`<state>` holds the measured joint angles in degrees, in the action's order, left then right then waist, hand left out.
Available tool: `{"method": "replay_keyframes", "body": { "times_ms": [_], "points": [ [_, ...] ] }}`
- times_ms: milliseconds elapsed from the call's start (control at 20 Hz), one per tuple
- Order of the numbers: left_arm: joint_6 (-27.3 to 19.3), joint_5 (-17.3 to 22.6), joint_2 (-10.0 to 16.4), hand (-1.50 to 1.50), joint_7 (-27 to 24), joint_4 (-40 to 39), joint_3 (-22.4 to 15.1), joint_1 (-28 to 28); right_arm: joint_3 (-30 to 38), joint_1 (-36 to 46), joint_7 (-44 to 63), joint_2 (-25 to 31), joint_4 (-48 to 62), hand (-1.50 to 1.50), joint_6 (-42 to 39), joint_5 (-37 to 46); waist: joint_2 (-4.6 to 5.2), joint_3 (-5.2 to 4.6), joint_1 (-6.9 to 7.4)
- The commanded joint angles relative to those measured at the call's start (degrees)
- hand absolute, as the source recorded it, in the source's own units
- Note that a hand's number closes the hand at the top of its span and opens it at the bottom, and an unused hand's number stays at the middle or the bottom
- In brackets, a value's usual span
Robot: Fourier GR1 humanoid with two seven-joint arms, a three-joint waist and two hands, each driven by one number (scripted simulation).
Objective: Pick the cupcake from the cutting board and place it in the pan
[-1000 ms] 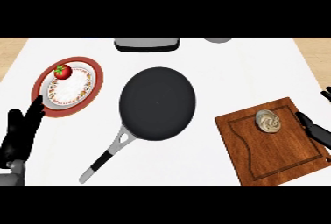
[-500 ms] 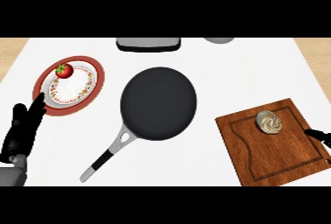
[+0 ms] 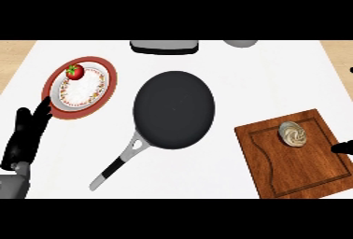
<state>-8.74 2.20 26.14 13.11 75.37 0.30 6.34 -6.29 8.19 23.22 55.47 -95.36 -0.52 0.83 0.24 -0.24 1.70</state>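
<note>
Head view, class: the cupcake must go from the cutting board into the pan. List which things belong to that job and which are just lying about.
Belong to the job: cupcake, cutting board, pan, right hand beside the board.

Just lying about: plate, tomato on it, dark grey item, pale grey item at the far edge, left hand resting by the plate.

Tomato (image 3: 74,71) sits upper-left on red-rimmed plate (image 3: 84,91), left side of white counter (image 3: 241,79); 2 grey items, cut off at top edge, unclear.
</note>
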Motion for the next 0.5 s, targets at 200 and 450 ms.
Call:
{"method": "replay_keyframes", "body": {
  "times_ms": [200, 450],
  "points": [
    [-0.5, -1.5, -0.9, 0.0, 0.5, 0.7, 0.3, 0.0, -12.0, 9.6, 17.7, -3.7, -1.5, -1.5, -9.6, 7.0, -0.17, 0.2, -0.68],
    [-1.5, -3.4, -3.9, 0.0, -2.7, -2.2, 0.1, -0.3, -13.2, 14.8, 18.6, -10.5, 7.4, -1.5, -14.6, 9.9, -0.1, 0.22, -0.9]
  ]
}}
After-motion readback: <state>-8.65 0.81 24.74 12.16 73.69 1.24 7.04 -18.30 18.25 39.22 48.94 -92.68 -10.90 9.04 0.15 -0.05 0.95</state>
